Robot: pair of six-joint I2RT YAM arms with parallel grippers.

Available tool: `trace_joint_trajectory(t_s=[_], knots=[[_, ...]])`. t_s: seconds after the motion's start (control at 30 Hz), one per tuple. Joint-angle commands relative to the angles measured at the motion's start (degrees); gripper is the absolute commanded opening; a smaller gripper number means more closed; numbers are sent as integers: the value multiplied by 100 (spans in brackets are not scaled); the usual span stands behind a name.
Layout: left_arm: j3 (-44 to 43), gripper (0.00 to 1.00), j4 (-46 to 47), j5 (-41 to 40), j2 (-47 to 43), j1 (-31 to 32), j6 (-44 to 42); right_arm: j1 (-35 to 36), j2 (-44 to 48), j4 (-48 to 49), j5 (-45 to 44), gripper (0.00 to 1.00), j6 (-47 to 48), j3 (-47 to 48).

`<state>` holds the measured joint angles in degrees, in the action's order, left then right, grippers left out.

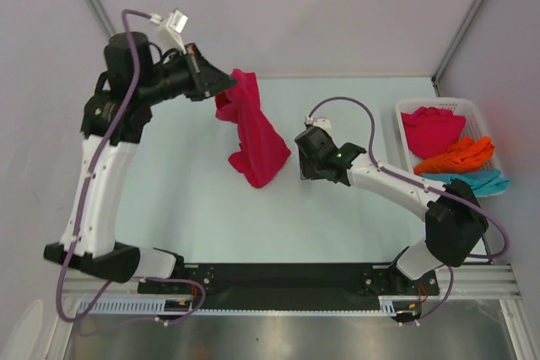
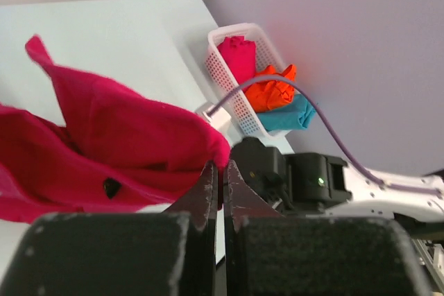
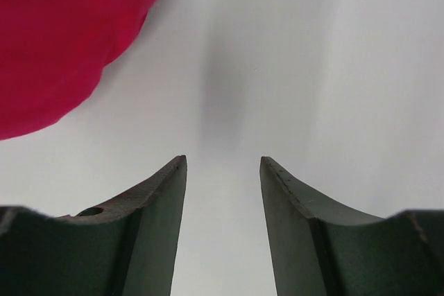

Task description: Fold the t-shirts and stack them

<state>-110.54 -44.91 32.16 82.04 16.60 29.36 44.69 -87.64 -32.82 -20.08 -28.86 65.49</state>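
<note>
R. claw [image 3: 223,164] is held apart and empty low over the table [image 1: 186,200], just beside the lower end of the red shirt [image 1: 257,145], prob. staged so a second corner can be taken. At approx. the same depth, spare shirts [image 1: 460,155] (red, orange, teal) are left bunched in the basket [image 1: 472,111] at the R. edge. Farther back, L. claw [image 2: 222,168] is pinched together on the red shirt's upper edge and raised so the cloth is hung open; folding is judged not yet begun.

Left fingers [image 2: 202,202] together, right fingers [image 3: 149,216] apart

Both arms [image 1: 99,176] have white links, black joints and purple cables [image 1: 124,40].
</note>
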Motion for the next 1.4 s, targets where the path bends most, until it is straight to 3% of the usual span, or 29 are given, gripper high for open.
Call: trace_joint_trajectory(t_s=[0.0,0.2,0.47,0.67,0.9,1.13,1.37], knots=[[384,0,-457,-219,-407,10,-80,-21,45,381,-102,52,73,156],[472,0,-581,-569,-803,1,113,-100,-420,671,-5,52,328,569],[-521,0,-1248,-1704,-1374,-16,271,-179,-1071,689,109,52,627,1307],[-284,0,-1134,-2064,-1779,-8,447,-346,-1528,602,451,52,715,1966],[-564,0,-1064,-2003,-1709,-17,562,-408,-1968,487,689,52,698,2433],[-1461,0,-1135,-1977,-1366,-16,676,-452,-1836,662,864,52,522,2117],[-1506,0,-1029,-1819,-1296,-16,755,-452,-2116,1005,1418,51,258,2099]])
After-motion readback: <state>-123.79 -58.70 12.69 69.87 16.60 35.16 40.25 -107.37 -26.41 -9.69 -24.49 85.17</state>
